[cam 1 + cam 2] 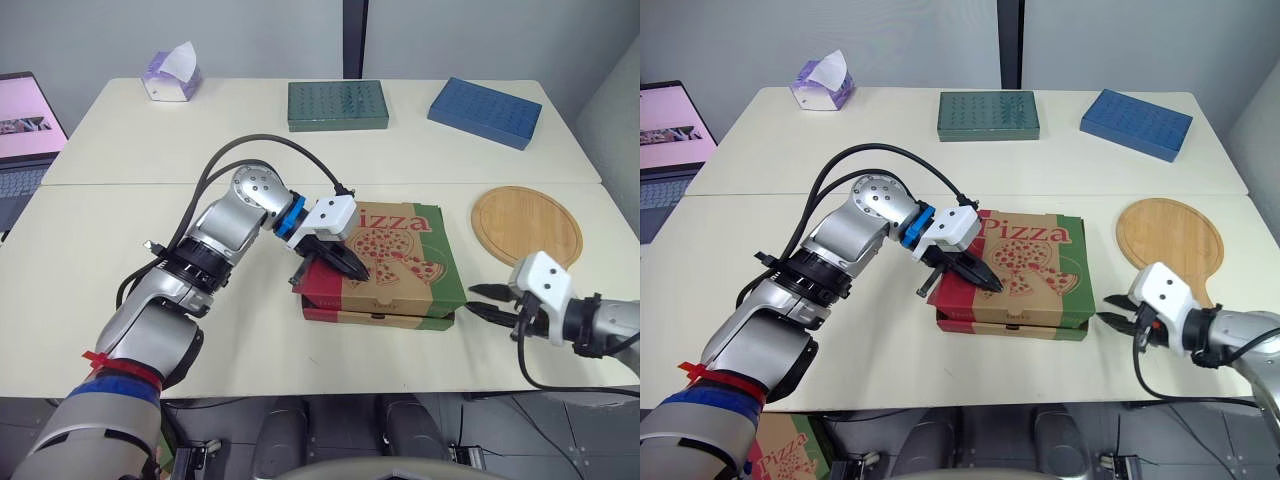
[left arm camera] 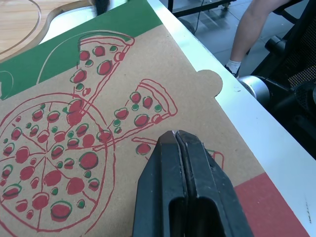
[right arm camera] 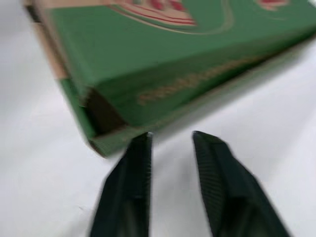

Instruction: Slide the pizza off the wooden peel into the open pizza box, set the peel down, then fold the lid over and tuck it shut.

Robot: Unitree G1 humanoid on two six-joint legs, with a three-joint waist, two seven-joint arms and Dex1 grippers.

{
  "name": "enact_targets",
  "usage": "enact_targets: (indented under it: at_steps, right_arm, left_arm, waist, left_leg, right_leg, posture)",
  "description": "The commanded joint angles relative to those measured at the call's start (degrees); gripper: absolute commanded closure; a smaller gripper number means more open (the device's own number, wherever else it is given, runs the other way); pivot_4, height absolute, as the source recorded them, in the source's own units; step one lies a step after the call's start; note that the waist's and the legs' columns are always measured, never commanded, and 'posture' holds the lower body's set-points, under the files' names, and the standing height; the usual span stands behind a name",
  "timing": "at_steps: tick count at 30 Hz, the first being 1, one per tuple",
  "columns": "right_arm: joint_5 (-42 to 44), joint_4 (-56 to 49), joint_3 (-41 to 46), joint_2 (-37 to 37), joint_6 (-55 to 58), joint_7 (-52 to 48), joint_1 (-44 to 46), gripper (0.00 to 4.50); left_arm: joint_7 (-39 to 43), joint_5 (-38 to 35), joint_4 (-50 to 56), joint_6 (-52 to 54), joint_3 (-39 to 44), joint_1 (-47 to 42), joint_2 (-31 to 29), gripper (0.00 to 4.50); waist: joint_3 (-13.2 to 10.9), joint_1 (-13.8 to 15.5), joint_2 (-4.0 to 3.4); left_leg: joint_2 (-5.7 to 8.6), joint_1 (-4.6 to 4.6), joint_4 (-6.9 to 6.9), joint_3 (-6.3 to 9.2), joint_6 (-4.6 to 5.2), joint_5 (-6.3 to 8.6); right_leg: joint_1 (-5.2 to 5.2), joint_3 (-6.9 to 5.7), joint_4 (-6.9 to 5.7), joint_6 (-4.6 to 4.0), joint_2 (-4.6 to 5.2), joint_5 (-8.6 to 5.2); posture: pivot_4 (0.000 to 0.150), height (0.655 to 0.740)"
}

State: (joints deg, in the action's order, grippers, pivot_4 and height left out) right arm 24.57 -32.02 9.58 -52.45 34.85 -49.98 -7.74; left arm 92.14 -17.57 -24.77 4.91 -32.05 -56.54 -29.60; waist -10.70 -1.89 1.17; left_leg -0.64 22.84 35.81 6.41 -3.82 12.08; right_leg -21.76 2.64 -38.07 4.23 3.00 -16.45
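Right claw [image 1: 474,301], spread, sits just beside the right front corner of the pizza box [image 1: 425,290], by the front edge of the worktop [image 1: 260,355]. Left claw [image 1: 357,270], pressed together, is on its lid [image 2: 163,64]. Light, bendy cardboard I reckon, so push near the front flap.

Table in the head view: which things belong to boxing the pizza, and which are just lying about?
Job: pizza box, lid down; wooden peel, on the table; left gripper, shut, over the lid; right gripper, open, beside the box.
Lying about: tissue box; green block; blue block; laptop.
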Motion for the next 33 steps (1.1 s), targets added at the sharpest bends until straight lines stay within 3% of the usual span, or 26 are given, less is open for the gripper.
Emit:
enact_targets:
  at_steps: [1, 7, 12, 21, 30, 33]
  right_arm:
    - [4.2, -3.1, -0.8, 2.2, 2.2, 0.4, 2.6, 4.47]
    - [7.9, -2.9, -0.4, 5.2, 6.0, 1.7, 4.9, 4.47]
    - [4.0, -2.3, -0.6, 2.4, 4.8, 1.3, 3.4, 4.47]
    - [5.0, -2.4, 8.3, -3.9, 2.4, -3.1, 2.4, 4.47]
    - [6.1, -6.2, -3.0, 1.5, 3.9, 0.4, 10.0, 4.47]
    - [4.1, -5.1, -7.0, 1.8, 2.8, 0.2, 11.0, 4.47]
  left_arm:
    - [0.4, 1.8, 0.1, 0.6, -0.4, 0.8, -0.4, 4.50]
    - [0.4, 2.0, 0.2, 0.9, -0.1, 0.8, 0.0, 4.50]
    - [0.4, 2.1, 0.4, 1.0, 0.0, 1.2, -0.1, 4.50]
    - [0.4, 2.1, 0.5, 1.1, 0.3, 1.4, -0.2, 4.50]
    - [0.4, 1.1, 1.9, 2.4, 2.2, 0.5, -0.3, 4.50]
    - [0.4, -1.7, 5.6, 5.2, 6.1, -0.6, -2.9, 4.50]
  waist:
    - [0.0, -0.1, 0.00]
    - [0.0, -0.1, 0.00]
    - [0.0, -0.1, 0.00]
    - [0.0, -0.1, 0.00]
    - [0.0, 0.1, 0.01]
    - [0.0, 0.0, 0.01]
  left_leg:
    - [0.00, 0.00, 0.00, 0.00, 0.00, 0.00]
    - [-0.02, 0.00, 0.00, 0.01, 0.00, 0.00]
    - [-0.02, 0.00, 0.00, 0.01, 0.00, 0.00]
    - [-0.02, 0.01, 0.01, 0.01, 0.00, 0.00]
    - [-0.02, 0.06, 0.02, 0.02, 0.00, 0.00]
    - [-0.02, 0.07, 0.01, 0.02, 0.00, 0.00]
  right_leg:
    - [0.00, 0.00, -0.01, 0.00, 0.00, 0.00]
    - [-0.01, 0.01, -0.01, -0.01, -0.02, 0.01]
    - [-0.01, 0.00, -0.01, 0.00, -0.03, 0.00]
    - [-0.01, -0.01, 0.01, 0.00, -0.03, 0.00]
    - [-0.02, -0.01, 0.06, 0.00, -0.02, 0.00]
    - [-0.05, -0.02, 0.04, 0.00, -0.02, 0.00]
  posture:
    - [0.150, 0.7400]
    - [0.150, 0.7400]
    - [0.150, 0.7400]
    - [0.150, 0.7400]
    - [0.150, 0.7400]
    - [0.150, 0.7400]
